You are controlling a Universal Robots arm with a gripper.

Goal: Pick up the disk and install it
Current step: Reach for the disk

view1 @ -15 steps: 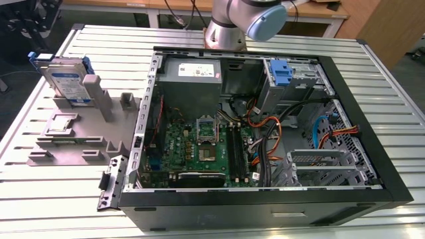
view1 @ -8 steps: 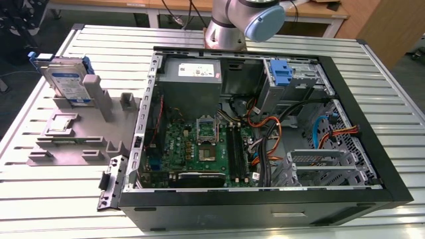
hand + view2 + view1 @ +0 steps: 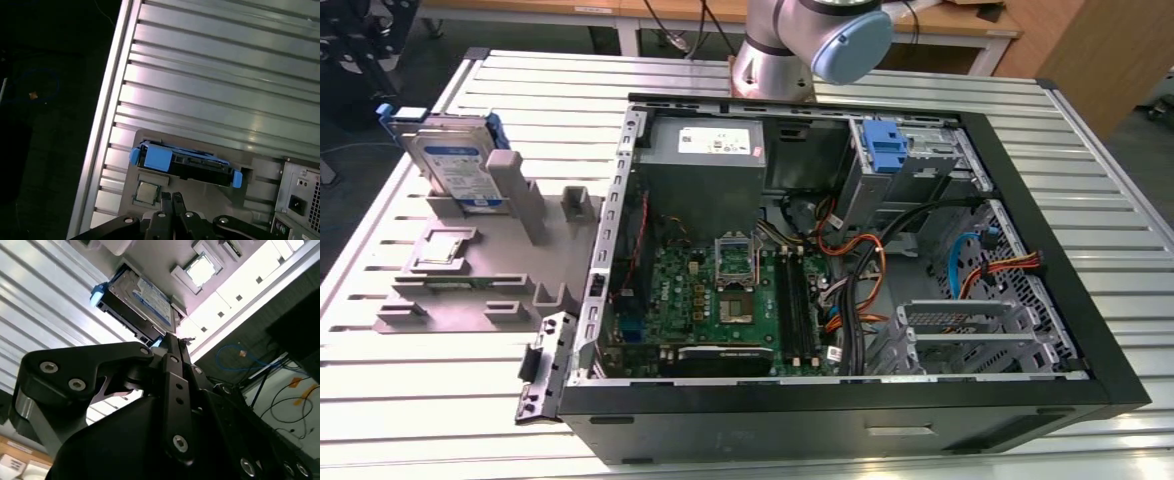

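Observation:
The disk [image 3: 454, 160] stands on edge in a grey holder [image 3: 467, 275] at the exterior view's left, its white-and-blue label facing forward and its blue carrier around it. In both wrist views the disk [image 3: 142, 302] [image 3: 185, 162] sits just beyond the fingertips, apart from them. My gripper [image 3: 172, 200] [image 3: 172, 342] is shut with nothing between the black fingers. In the exterior view the gripper [image 3: 374, 80] hangs at the table's far left corner, behind the disk.
An open computer case [image 3: 854, 405] lies on the slatted metal table [image 3: 1107, 190], with a motherboard [image 3: 720, 300], a grey power supply [image 3: 704, 145] and a drive bay with a blue bracket [image 3: 887, 150]. A small chip [image 3: 146, 191] rests on the holder.

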